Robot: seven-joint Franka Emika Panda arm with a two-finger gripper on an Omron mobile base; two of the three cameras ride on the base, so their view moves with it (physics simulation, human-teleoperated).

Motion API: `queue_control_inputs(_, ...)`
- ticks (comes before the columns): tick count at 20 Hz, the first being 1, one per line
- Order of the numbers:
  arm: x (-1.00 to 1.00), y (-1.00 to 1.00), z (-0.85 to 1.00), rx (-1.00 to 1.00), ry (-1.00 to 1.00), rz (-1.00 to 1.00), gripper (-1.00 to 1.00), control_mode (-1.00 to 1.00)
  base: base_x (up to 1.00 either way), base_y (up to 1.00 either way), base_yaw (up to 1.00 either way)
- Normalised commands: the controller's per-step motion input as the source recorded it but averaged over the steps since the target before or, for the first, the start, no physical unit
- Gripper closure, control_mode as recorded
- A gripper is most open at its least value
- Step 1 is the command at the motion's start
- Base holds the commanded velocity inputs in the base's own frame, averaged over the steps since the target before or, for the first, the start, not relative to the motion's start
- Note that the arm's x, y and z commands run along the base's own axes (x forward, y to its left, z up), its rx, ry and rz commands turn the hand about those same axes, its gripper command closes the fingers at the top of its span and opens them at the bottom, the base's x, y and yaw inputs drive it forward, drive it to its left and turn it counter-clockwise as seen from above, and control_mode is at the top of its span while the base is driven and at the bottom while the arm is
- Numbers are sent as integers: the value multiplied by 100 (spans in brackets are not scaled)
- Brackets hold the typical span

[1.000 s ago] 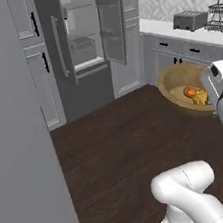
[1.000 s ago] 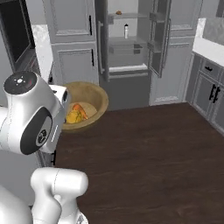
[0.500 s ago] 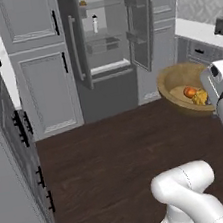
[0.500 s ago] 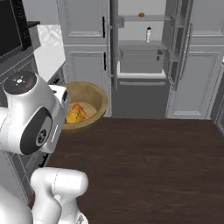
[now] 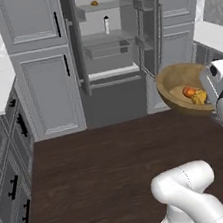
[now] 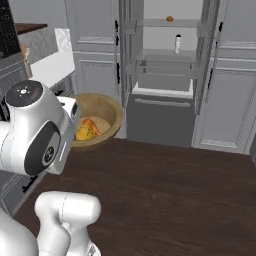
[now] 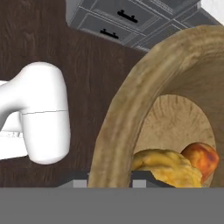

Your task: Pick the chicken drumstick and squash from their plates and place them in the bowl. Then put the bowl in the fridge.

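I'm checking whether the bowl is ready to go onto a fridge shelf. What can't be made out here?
- Gripper: in the hand view the bowl rim covers its fingertips, so the contact is hidden.
- Chicken drumstick: its bone end is hidden behind the squash.
- Small orange item on the fridge top shelf: too small to identify.
- Bowl's near side in the left base view: hidden by the arm.

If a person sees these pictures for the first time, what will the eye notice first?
First, the wooden bowl held up in the air above the dark floor, with the squash and the chicken drumstick lying inside. Next, straight ahead, the fridge with its doors open, a white bottle on one shelf.
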Motion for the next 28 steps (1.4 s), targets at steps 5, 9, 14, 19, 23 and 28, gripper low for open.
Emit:
queue_control_inputs(5, 0, 0, 0, 0, 0, 0, 100, 100, 92, -61, 8)
queue_control_inputs(9, 0, 0, 0, 0, 0, 0, 100, 100, 100, 15, 0)
queue_control_inputs(14, 0, 0, 0, 0, 0, 0, 100, 100, 100, 2, 0)
queue_control_inputs(19, 0, 0, 0, 0, 0, 0, 100, 100, 100, 0, 0)
queue_control_inputs(23, 0, 0, 0, 0, 0, 0, 100, 100, 100, 0, 0)
queue_control_inputs(28, 0, 0, 0, 0, 0, 0, 100, 100, 100, 4, 0)
